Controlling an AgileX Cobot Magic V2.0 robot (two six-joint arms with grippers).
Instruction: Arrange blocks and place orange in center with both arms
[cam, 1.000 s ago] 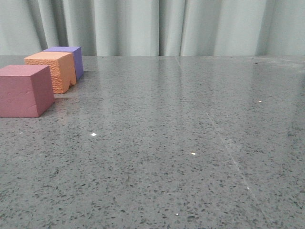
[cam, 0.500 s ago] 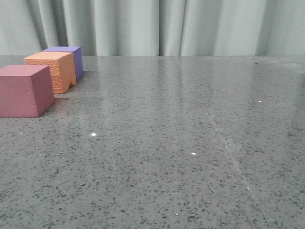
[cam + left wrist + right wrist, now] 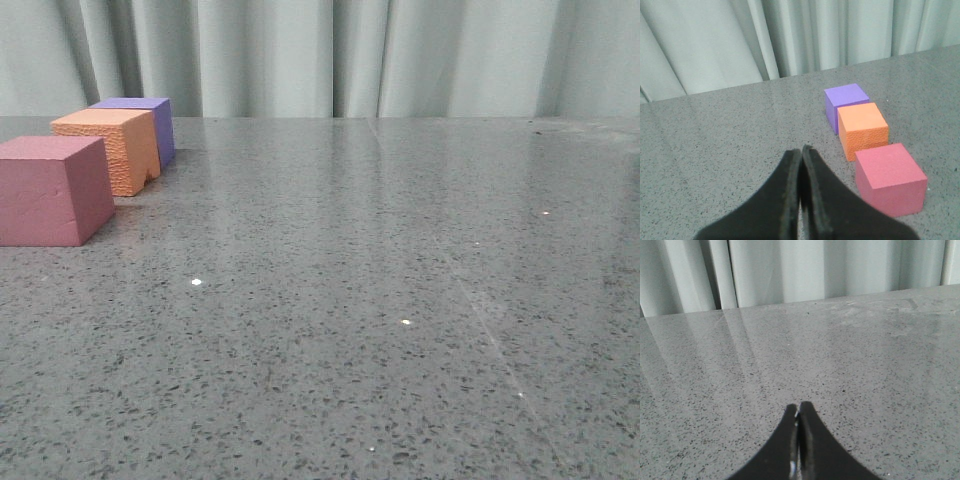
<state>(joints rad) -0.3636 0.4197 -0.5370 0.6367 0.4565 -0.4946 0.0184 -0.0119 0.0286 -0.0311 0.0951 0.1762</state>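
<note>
Three foam cubes stand in a row at the table's far left. The pinkish-red cube is nearest, the orange pebbled cube is in the middle, the purple cube is farthest. They also show in the left wrist view: purple, orange, pinkish-red. My left gripper is shut and empty, above the table beside the row and apart from it. My right gripper is shut and empty over bare table. Neither gripper shows in the front view.
The grey speckled tabletop stretches from the cubes to the right. A pale curtain hangs behind the table's far edge.
</note>
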